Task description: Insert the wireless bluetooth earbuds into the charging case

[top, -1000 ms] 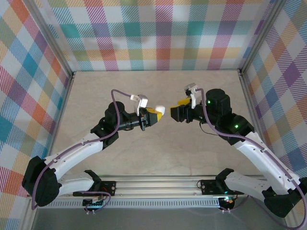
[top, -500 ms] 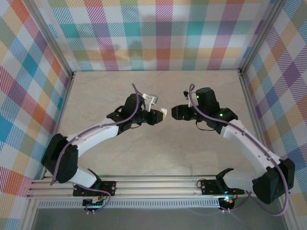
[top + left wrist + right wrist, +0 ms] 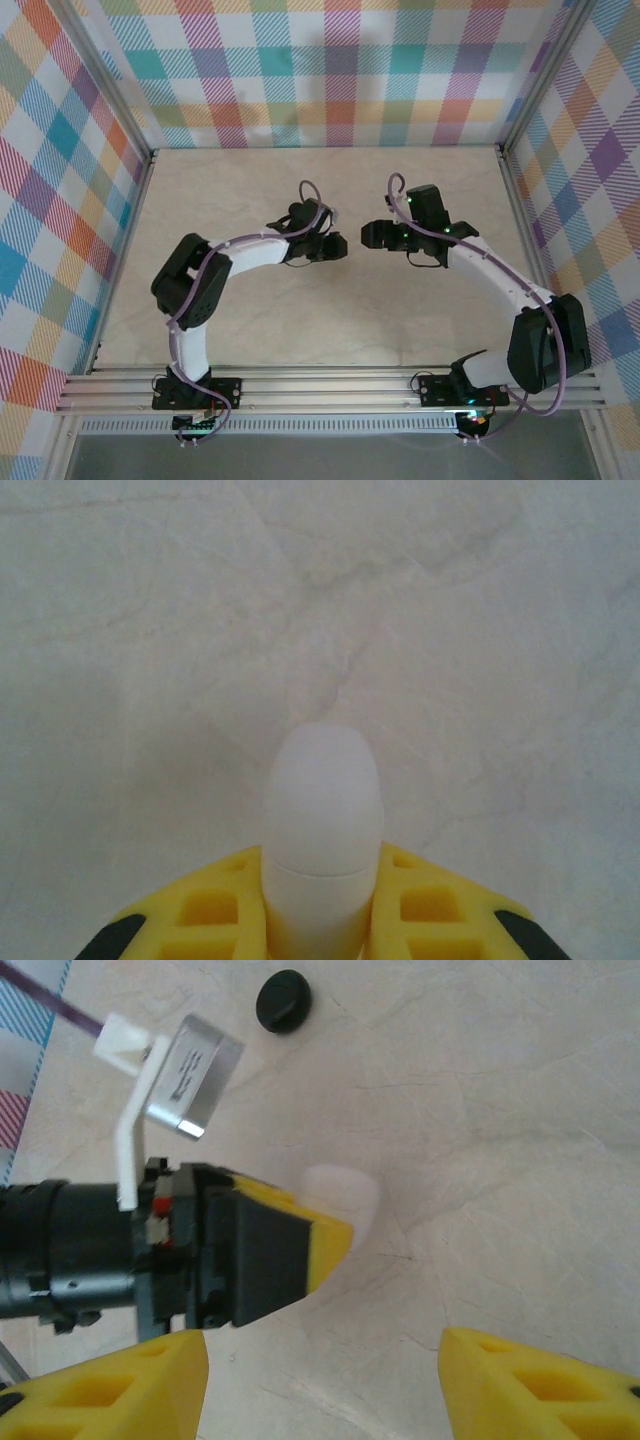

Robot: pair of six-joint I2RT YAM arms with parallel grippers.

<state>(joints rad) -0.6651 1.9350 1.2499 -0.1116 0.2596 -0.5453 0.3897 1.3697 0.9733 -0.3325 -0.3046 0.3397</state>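
The charging case (image 3: 322, 815), a white glossy pebble, sticks out forward from between the yellow fingers of my left gripper (image 3: 322, 855), which is shut on it just above the marbled table. In the right wrist view the case's rounded end (image 3: 345, 1195) shows past the left gripper's yellow fingertips (image 3: 325, 1240). My right gripper (image 3: 320, 1360) is open, its two yellow fingers wide apart with nothing between them, and it faces the left gripper from a short distance. From above, the left gripper (image 3: 337, 246) and right gripper (image 3: 366, 237) nearly meet at mid-table. The earbuds are out of view.
A flat black round disc (image 3: 283, 1000) lies on the table beyond the left gripper. The left arm's silver wrist camera (image 3: 190, 1075) juts out above its fingers. Plaid walls (image 3: 60, 180) close in the table on three sides.
Both arms have stretched out and dropped low toward the table. The two grippers have stayed close together at mid-table. The left gripper still holds the case.
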